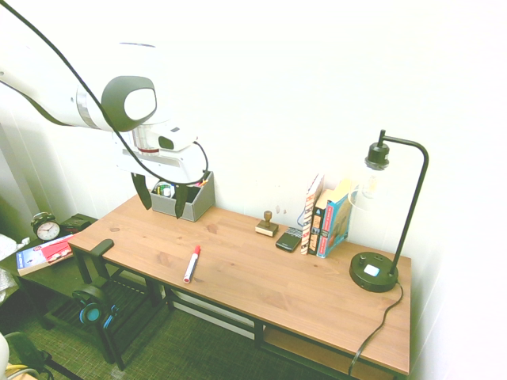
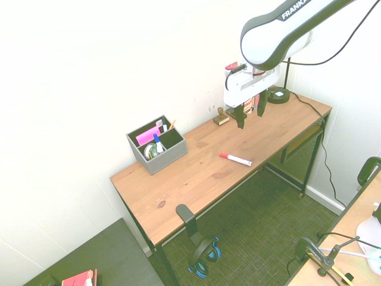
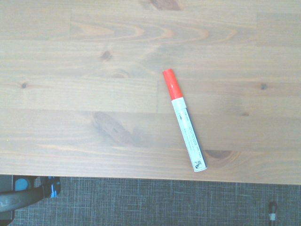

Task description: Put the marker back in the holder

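White-barrelled and red-capped, the slim marker (image 1: 192, 264) lies below the spread, empty jaws of the black-fingered gripper (image 1: 165, 198) on the brown wooden desk (image 2: 205, 173). Grasping, carrying and dropping it into the grey box-shaped holder (image 2: 166, 158) all remain, I'd judge.

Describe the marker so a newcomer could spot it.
On the wooden desk, look along the open long edge, away from the wall. The marker lies there alone: white barrel, red cap, unlike the pens standing in the grey box.
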